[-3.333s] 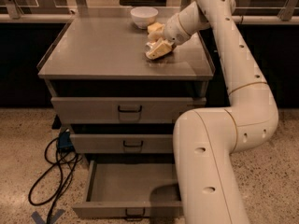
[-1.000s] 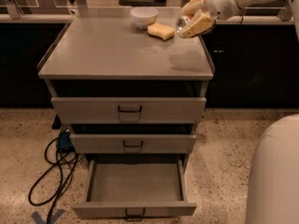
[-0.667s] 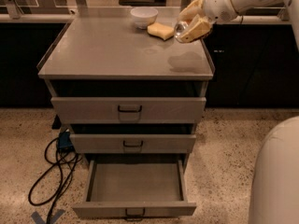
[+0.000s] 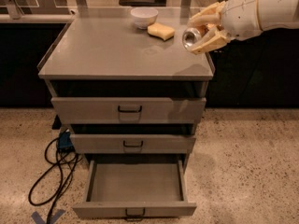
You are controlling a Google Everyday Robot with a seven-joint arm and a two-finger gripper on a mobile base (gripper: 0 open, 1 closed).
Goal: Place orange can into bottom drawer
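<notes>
My gripper (image 4: pixel 202 34) is at the upper right, above the right edge of the grey cabinet top (image 4: pixel 112 50). Its cream fingers (image 4: pixel 211 14) are shut on the orange can (image 4: pixel 192 37), which lies tilted with its shiny silver end facing the camera; its label is mostly hidden by the fingers. The bottom drawer (image 4: pixel 135 186) is pulled open below, a shallow grey tray with nothing in it and a small dark handle at its front.
A white bowl (image 4: pixel 143 17) and a yellow sponge (image 4: pixel 160 31) sit at the back of the cabinet top. The two upper drawers (image 4: pixel 128 110) are pushed in. Black cables (image 4: pixel 51 171) lie on the speckled floor to the left of the cabinet.
The arm has lifted the can off the cabinet top, away from the sponge, and carried it right and toward the front. The robot's body has left the lower right of the view.
</notes>
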